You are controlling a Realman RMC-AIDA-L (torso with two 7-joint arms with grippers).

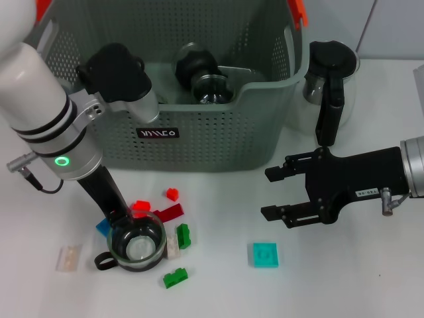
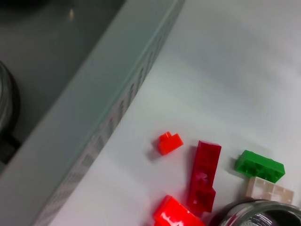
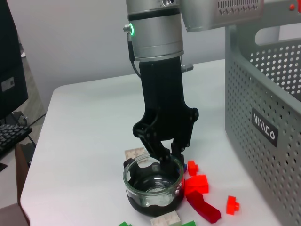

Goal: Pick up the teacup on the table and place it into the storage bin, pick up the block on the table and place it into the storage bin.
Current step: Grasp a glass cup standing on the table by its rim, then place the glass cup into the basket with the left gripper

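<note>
**Left gripper at the teacup's rim**

The left gripper (image 1: pixel 124 222) had reached down to the glass teacup (image 1: pixel 136 246), which stood on the white table (image 1: pixel 218 278) near the front left, among scattered blocks. Seen from the right wrist camera, one finger (image 3: pixel 160 153) dipped inside the rim and another sat outside it — the jaws looked set astride the glass wall, though whether they had fully pinched it was hard to judge. The storage bin (image 1: pixel 199 132) stood just beyond, at the far side of the table, already holding a dark glass vessel.

The right gripper (image 1: pixel 275 193) hovered with its jaws apart over the table to the right, near a teal block (image 1: pixel 264 254), with a glass kettle (image 1: pixel 331 76) beyond it beside the bin.

To do this step well, the grip should probably be firm on the rim before any lift, since glass is slick. A straight rise would clear the red block (image 1: pixel 169 212) and green block (image 1: pixel 183 235) crowding the cup, and the cup must pass above the bin's front wall before release.
</note>
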